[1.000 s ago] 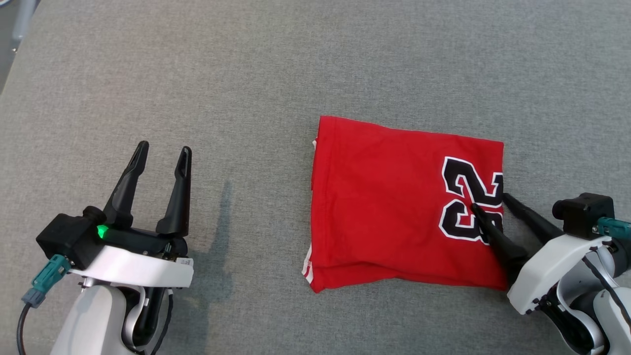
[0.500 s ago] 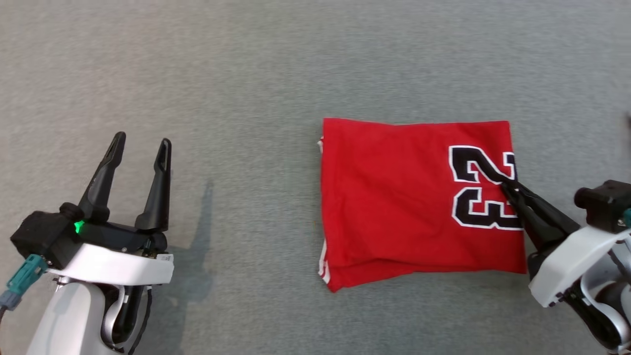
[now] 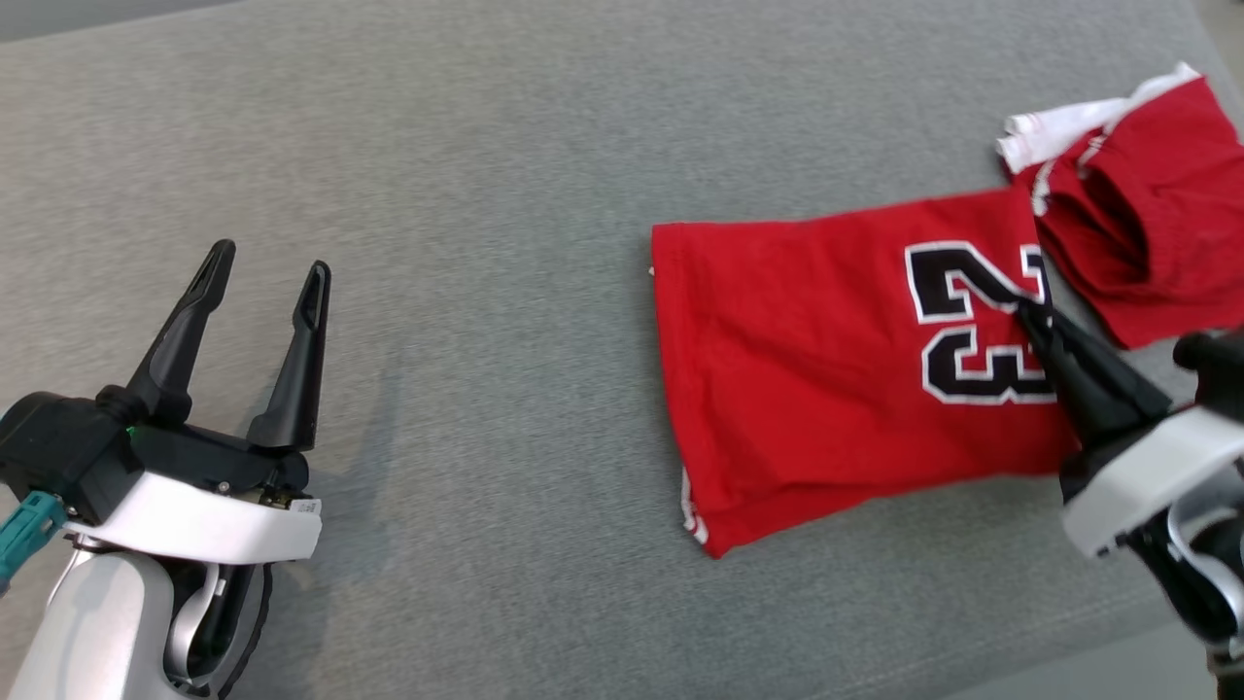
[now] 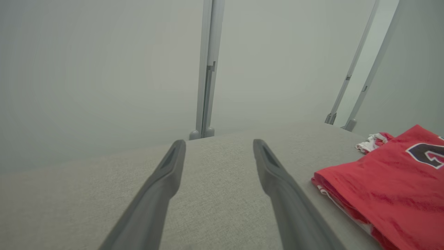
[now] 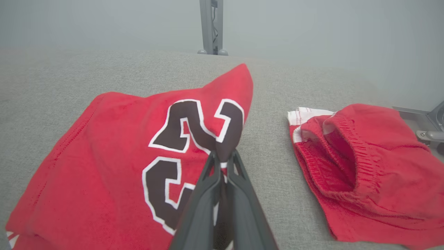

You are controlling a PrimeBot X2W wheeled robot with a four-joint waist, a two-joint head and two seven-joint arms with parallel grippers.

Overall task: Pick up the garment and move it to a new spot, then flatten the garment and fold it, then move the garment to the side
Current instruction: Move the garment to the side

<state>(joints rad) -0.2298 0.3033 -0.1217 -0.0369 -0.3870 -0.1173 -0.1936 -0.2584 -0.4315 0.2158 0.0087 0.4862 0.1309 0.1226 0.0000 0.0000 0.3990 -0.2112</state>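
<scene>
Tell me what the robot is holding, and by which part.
The right gripper holds the folded red jersey, fingers pinched on its right edge at the black number. The left gripper is open, holding nothing.

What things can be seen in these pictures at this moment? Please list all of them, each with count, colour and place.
jersey: one, red with a black number 23, folded, on the right half of the table, its right edge pinched up.
shorts: one pair, red with white trim, crumpled, far right, beside the jersey.
table: one, grey fabric cover, under everything.
posts: several, grey metal, behind the far edge of the table.
left tool: one, black fingers, open, over bare table on the left.
right tool: one, black fingers, shut on the jersey's right edge, at the number.
</scene>
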